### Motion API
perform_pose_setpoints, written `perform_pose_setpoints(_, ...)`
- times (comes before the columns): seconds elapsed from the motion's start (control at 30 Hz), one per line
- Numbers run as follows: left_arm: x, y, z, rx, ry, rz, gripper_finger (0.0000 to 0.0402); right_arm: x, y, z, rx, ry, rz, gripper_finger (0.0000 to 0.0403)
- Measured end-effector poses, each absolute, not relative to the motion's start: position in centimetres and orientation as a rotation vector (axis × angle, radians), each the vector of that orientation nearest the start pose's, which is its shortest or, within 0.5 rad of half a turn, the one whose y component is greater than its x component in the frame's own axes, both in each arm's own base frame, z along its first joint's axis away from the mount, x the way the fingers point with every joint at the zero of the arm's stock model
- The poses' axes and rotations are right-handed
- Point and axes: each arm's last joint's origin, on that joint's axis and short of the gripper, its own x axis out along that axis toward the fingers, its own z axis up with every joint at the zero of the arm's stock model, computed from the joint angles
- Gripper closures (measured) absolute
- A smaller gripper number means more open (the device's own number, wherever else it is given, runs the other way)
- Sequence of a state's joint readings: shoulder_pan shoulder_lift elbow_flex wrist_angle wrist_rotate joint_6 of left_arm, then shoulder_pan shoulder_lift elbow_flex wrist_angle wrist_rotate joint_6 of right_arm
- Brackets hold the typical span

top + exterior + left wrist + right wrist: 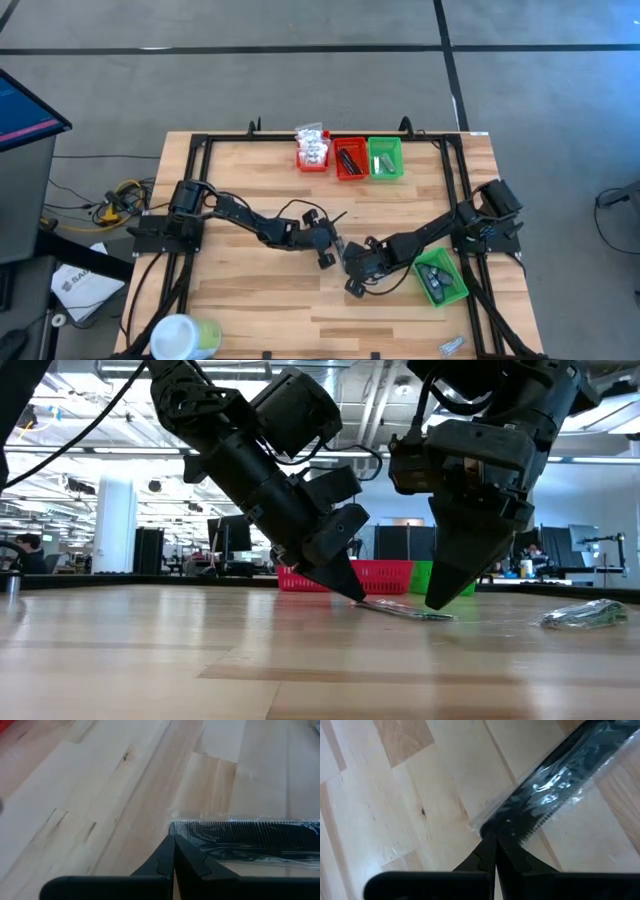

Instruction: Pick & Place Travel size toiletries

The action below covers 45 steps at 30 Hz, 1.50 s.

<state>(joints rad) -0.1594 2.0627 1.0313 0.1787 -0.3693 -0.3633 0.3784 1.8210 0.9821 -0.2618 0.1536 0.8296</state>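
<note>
A black comb sealed in a clear plastic wrapper (405, 610) lies flat on the wooden table near its middle (345, 256). My left gripper (355, 596) comes slanting down from the table's left, fingers shut, with its tip at the wrapper's left end. My right gripper (437, 603) points steeply down from the right, also shut, with its tip at the wrapper's other end. In the left wrist view the comb (250, 834) lies across the fingertips (174, 840). In the right wrist view it (555, 780) runs away from the fingertips (495, 840). My left gripper touches the comb wrapper's end edge (172, 826) with the tips of its shut fingers, slanting down from the table's left. The comb stays flat on the table. Whether any plastic is caught between the tips cannot be told. My right gripper sets its shut fingertips on the wrapper's other end (487, 827), steeply from above. The wrapped comb lies flat on the wood. I cannot tell if the tips pinch the plastic or only rest on it.
At the far edge stand a red bin with white packets (313, 152), a red bin with dark sticks (350, 160) and a green bin (385, 158). Another green bin (442, 280) sits right of the grippers. A clear packet (585, 615) lies near right; a tub (185, 335) near left.
</note>
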Motion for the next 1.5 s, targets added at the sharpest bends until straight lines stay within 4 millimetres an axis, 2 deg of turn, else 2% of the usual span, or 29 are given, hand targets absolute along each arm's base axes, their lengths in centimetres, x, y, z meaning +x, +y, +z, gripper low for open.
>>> perform_pose_setpoints(0.47,37.3,-5.9,10.2,-0.095,0.776,0.304,0.0402,31.2,11.1,12.8,0.465,1.09,-0.337,0.0403)
perform_pose_setpoints(0.63,36.8,-5.2,10.1,-0.117,0.767,0.36,0.0402,32.8,12.4,14.4,0.437,0.985,-0.199,0.0403)
perform_pose_setpoints(0.77,36.8,-4.5,10.1,-0.135,0.758,0.398,0.0402,34.5,13.0,12.7,0.406,1.056,-0.175,0.0403)
perform_pose_setpoints(0.8,36.8,-4.5,10.1,-0.133,0.757,0.403,0.0402,35.5,13.2,12.3,0.413,1.06,-0.151,0.0403)
perform_pose_setpoints(0.93,36.8,-4.6,10.1,-0.13,0.749,0.405,0.0402,37.4,13.7,11.5,0.356,1.152,-0.147,0.0403)
perform_pose_setpoints(1.03,36.7,-4.8,10.1,-0.126,0.748,0.405,0.0402,38.1,14.0,11.9,0.314,1.189,-0.151,0.0403)
perform_pose_setpoints(1.5,36.3,-4.7,9.7,-0.125,0.742,0.423,0.0402,37.5,14.4,13.5,0.251,1.136,-0.203,0.0403)
